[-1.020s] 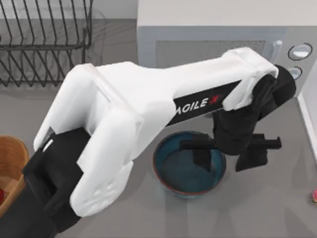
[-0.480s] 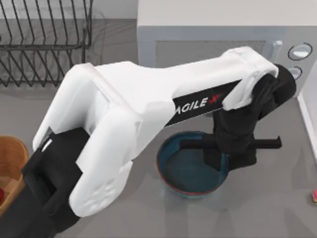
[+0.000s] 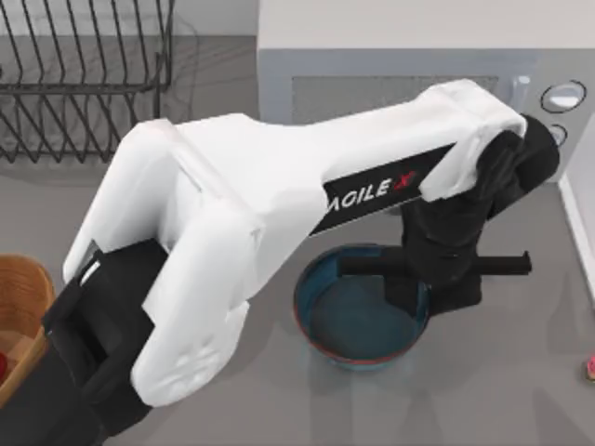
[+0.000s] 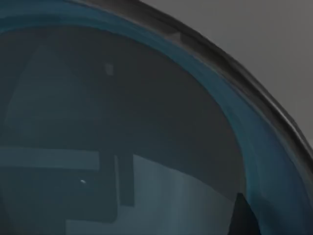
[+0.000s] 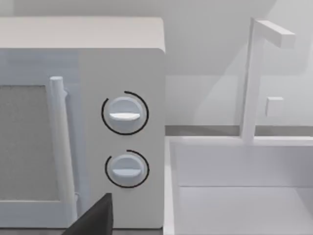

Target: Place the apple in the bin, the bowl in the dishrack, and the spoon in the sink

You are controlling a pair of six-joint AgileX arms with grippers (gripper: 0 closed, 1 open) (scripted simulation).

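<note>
A rendered kitchen. A white microwave (image 5: pixel 80 122) with two round dials stands at the back of the grey surface (image 3: pixel 521 390), and just beside it a white sink (image 5: pixel 239 186) with an angular tap (image 5: pixel 259 73). A black wire dishrack (image 3: pixel 84 74) sits well apart, at the surface's far left corner.

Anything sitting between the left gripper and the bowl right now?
Nothing visible does. In the top view the left gripper is already at the bowl's right rim, one finger inside the rim and one outside it. The left wrist view shows the bowl's inside close up, with nothing lying in it.
</note>
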